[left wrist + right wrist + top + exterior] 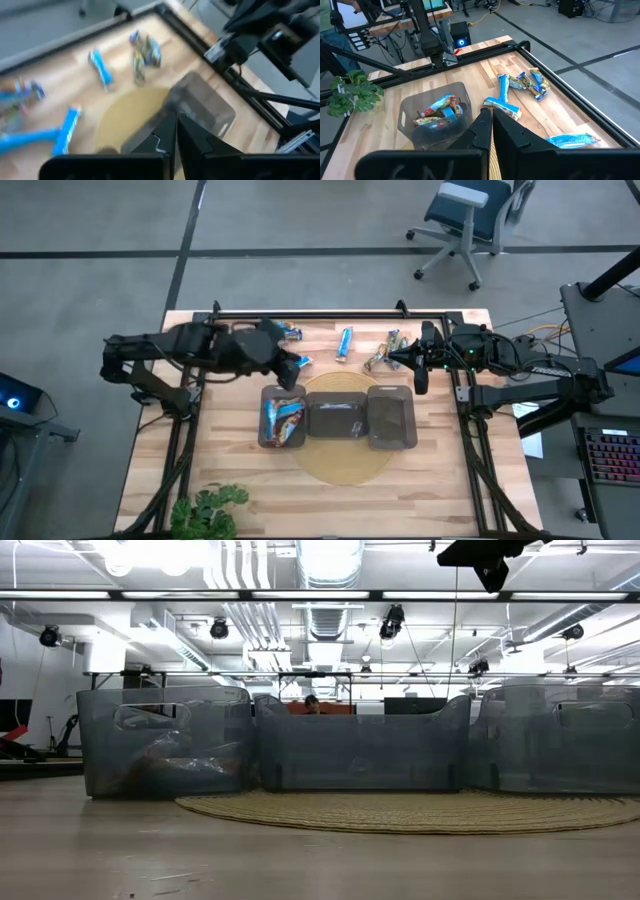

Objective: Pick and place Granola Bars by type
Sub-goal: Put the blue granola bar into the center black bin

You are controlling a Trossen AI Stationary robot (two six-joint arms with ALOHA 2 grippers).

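Observation:
Granola bars lie on the wood at the far side of the table. There is a small blue cluster [290, 332], a blue bar [303, 362], another blue bar [345, 343] and a mixed-colour bunch [380, 357]. More bars [283, 418] fill the left tray. My left gripper [290, 370], shut [176, 135], hovers beside the blue bar [65, 130]. My right gripper [398, 357], shut [491, 125], sits next to the mixed bunch. Nothing shows between either pair of fingers. The right wrist view shows the filled tray [435, 115] and blue bars [502, 97].
Three dark translucent trays [337, 418] stand in a row on a round woven mat [340, 465], and they fill the low view [360, 755]. A small plant [205, 510] sits at the near left corner. A black frame rail [330, 315] runs along the far edge.

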